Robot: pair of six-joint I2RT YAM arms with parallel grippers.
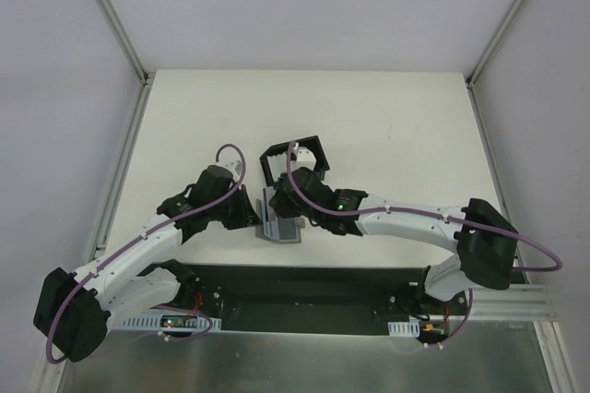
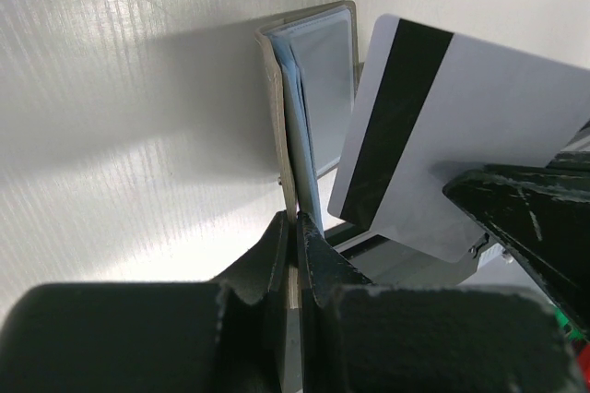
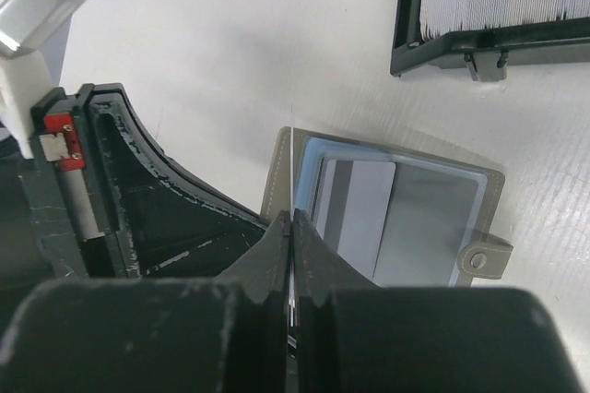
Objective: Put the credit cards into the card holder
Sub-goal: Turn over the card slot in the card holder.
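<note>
White on the facing side of the credit card [image 2: 479,125], crossed by one broad black stripe. Dull grey-brown on the wallet [image 3: 406,227] cover, pale blue around its inner window. Black for the card holder [image 3: 516,46] frame, fine white ribbing inside. Off-white across the table [image 1: 387,125]. White arm links [image 1: 406,220], black joints [image 1: 484,244], black fingers [image 2: 269,259], purple cables [image 1: 229,147], one small green light [image 1: 342,199].

- The table [image 2: 129,181] is finished white, matt and finely ribbed.
- The grey wallet [image 2: 323,79] is made matt, with a glossy clear window.
- The credit card [image 2: 479,125] is formed of smooth white plastic.
</note>
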